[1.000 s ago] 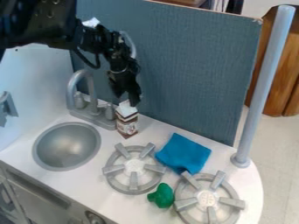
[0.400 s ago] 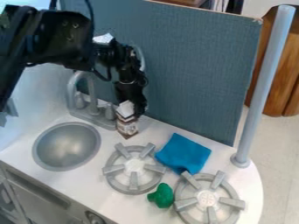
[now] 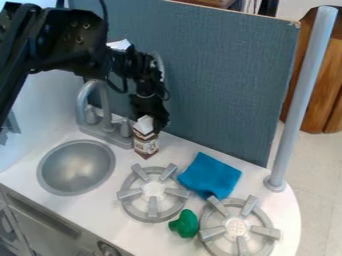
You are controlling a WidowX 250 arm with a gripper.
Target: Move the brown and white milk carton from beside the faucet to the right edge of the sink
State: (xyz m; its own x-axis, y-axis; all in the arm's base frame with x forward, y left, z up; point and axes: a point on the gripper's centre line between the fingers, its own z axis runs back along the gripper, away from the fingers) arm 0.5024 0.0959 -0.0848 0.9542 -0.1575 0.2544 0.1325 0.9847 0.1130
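We judge the carton point(image 3: 145, 145) light, fairly stiff, best gripped just below its peak, where we cannot tell whether the claw point(image 3: 157, 124) is pinching.

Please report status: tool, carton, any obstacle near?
Tool at top of carton. Carton upright on the counter. Faucet close beside, possible obstacle; blue cloth farther, by burners.

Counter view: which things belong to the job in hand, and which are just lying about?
In the job, judging by where the gripper is:
- gripper, at the carton's top
- brown-and-white carton, upright

Lying about:
- blue cloth, crumpled near the burners
- green object, near the burners
- fixtures: left burner, right burner, sink, faucet
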